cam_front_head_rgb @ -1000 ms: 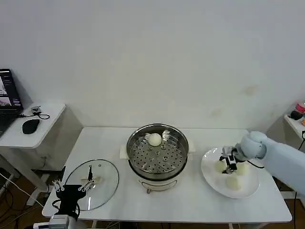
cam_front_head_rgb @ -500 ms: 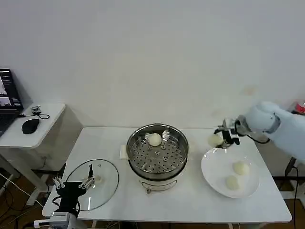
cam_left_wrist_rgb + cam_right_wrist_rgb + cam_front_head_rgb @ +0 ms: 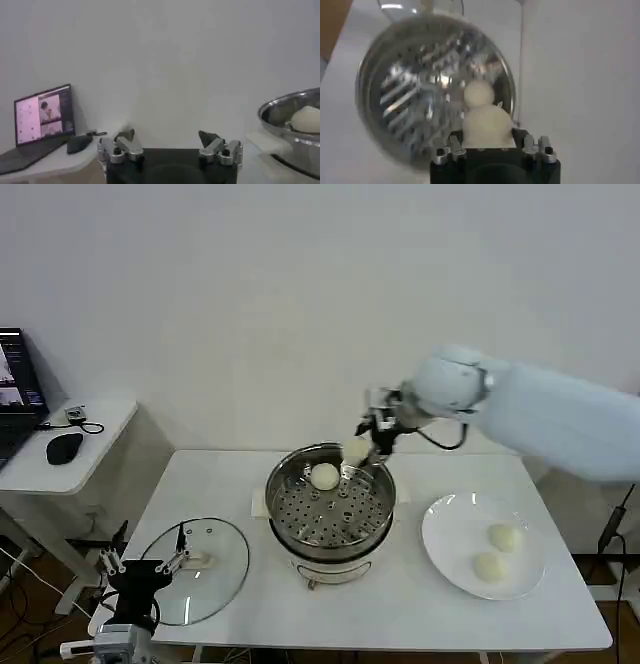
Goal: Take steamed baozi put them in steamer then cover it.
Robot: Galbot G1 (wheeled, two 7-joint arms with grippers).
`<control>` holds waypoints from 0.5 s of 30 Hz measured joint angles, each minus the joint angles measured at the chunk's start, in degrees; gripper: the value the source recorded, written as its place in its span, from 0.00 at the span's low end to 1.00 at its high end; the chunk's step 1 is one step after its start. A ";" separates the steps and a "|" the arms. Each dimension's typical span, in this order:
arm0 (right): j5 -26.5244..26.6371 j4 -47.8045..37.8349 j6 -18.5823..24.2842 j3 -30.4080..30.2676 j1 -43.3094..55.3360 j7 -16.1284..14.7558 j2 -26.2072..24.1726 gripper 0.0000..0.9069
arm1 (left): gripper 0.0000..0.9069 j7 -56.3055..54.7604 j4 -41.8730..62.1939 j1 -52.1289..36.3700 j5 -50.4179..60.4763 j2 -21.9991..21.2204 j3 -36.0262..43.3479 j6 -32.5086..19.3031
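From the head I see my right gripper (image 3: 372, 442) clamping a bun (image 3: 356, 451) over the steamer (image 3: 330, 502) rim; another bun (image 3: 324, 476) sits inside, two (image 3: 503, 537) wait on the plate (image 3: 445, 544). Left wrist: left gripper (image 3: 170, 145) spread apart, idle. Right wrist: bun (image 3: 486, 127) pinched above the tray.

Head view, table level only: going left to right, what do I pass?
Left gripper → glass lid → steamer holding one baozi → right gripper carrying a baozi over the steamer's far rim → white plate with two baozi.
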 measured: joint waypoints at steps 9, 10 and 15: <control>1.65 -7.68 -2.38 -0.86 -4.83 1.36 9.75 0.74 | 1.00 -0.15 -0.85 0.12 -0.04 -0.63 -1.14 -0.04; 1.68 -8.33 -2.54 -0.91 -5.43 1.48 10.45 0.74 | 1.00 -0.14 -0.85 0.22 -0.04 -0.63 -1.20 -0.08; 1.66 -10.85 -3.05 -1.01 -7.71 1.68 13.19 0.74 | 1.00 -0.15 -0.70 0.34 -0.06 -0.79 -1.42 -0.27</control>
